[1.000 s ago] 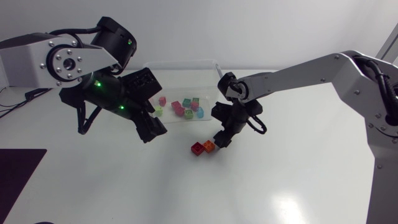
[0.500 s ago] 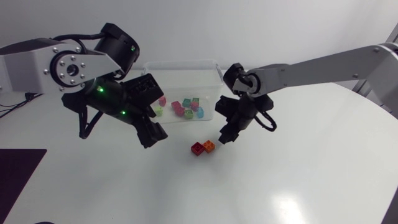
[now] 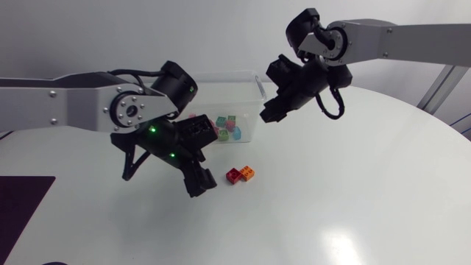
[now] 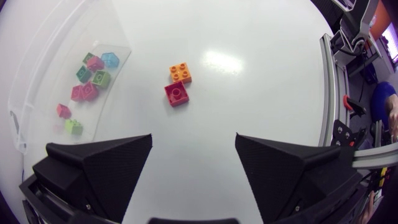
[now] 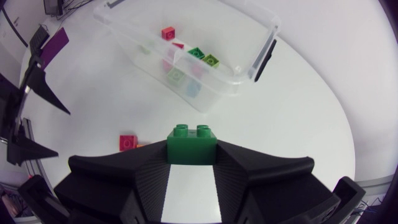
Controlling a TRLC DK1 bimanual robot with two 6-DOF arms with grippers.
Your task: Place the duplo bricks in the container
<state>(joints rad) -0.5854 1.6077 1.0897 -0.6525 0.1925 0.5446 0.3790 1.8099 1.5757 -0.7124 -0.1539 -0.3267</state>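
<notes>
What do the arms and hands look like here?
Left arm and right arm: silver-grey links, black joints, black cable loops near the wrists. The left shows green lights and a bolted round cap. Left hand and right hand: matte black, broad wedge fingers.

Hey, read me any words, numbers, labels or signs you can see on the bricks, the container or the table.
No text can be read.
The green brick held in the right tool, the red brick, the orange brick and the clear container show no legible print; any stud marks are too small to tell.
</notes>
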